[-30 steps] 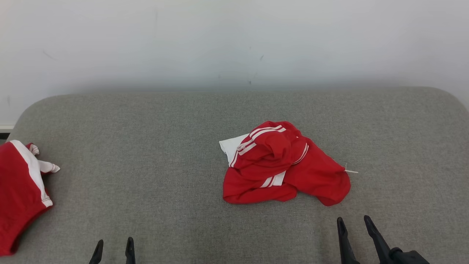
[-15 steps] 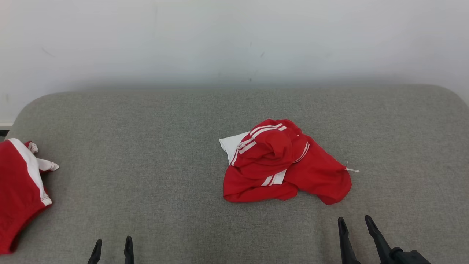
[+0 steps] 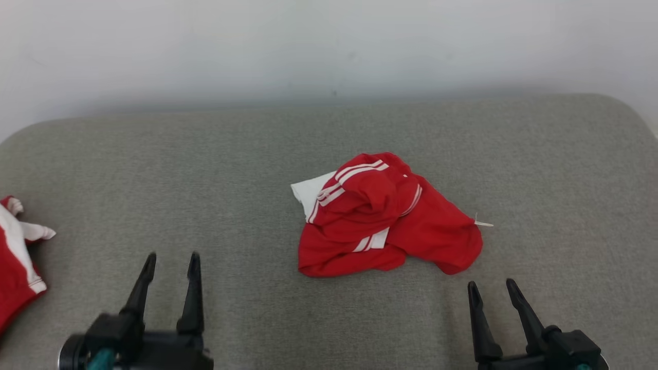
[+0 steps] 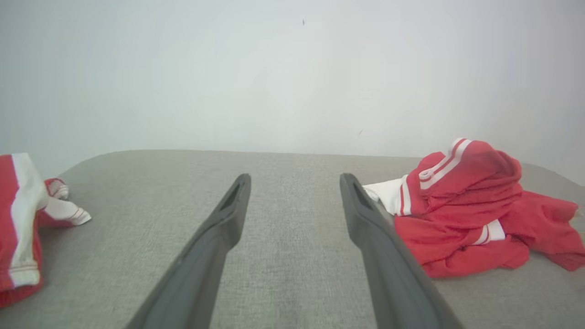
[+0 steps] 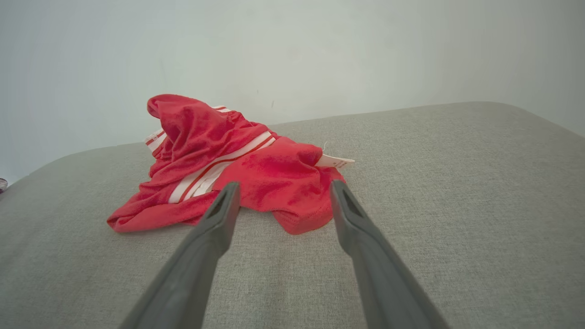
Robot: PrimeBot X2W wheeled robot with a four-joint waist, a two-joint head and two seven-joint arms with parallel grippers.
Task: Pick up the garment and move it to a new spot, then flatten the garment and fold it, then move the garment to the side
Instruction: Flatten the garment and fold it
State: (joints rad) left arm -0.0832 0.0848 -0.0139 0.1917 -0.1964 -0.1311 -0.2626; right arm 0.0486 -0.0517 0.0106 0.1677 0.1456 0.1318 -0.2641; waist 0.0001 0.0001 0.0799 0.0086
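A crumpled red garment (image 3: 385, 216) with white stripes and a white tag lies in a heap near the middle of the grey padded surface (image 3: 231, 169). The left wrist view has the garment (image 4: 466, 214) at its right; the right wrist view has the garment (image 5: 228, 169) just beyond the fingertips. My left gripper (image 3: 172, 257) stands open at the lower left, well to the left of the heap, holding nothing. My right gripper (image 3: 492, 287) is open at the lower right, just short of the garment's near right corner, and empty too.
A second red and white garment (image 3: 15, 262) lies at the surface's left edge, also visible as a garment (image 4: 23, 219) in the left wrist view. A pale wall (image 3: 329, 46) rises behind the surface. Bare grey fabric stretches between the two garments.
The left gripper has come forward into fuller view, and the right a little. The whole head picture has shifted, so the camera moved. The garment lies as before.
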